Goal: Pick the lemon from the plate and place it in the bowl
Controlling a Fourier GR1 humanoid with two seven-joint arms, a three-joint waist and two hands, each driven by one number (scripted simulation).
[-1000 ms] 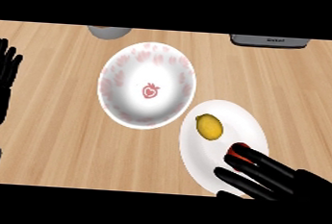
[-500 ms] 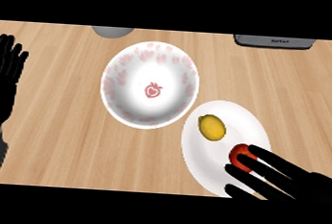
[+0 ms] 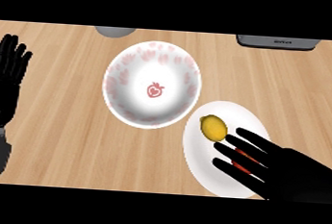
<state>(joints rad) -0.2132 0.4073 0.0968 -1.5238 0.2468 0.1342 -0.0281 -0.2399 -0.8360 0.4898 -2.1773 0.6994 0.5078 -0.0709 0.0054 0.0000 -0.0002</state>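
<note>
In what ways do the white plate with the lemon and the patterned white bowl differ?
The plain white plate is flat and bears the yellow lemon; the white bowl with red markings is deeper and holds nothing. The right hand partly covers the plate; the bowl is uncovered. Both are round, white, on the wooden counter.

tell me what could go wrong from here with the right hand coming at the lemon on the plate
1. The right hand lies with straight fingers beside the lemon, not curled round it; a further push might roll the lemon off the plate.
2. The lemon sits near the plate's edge next to the bowl, so a nudge could knock it against the bowl's rim.
3. Something red shows under the fingers; it might get caught in the grasp.
</note>
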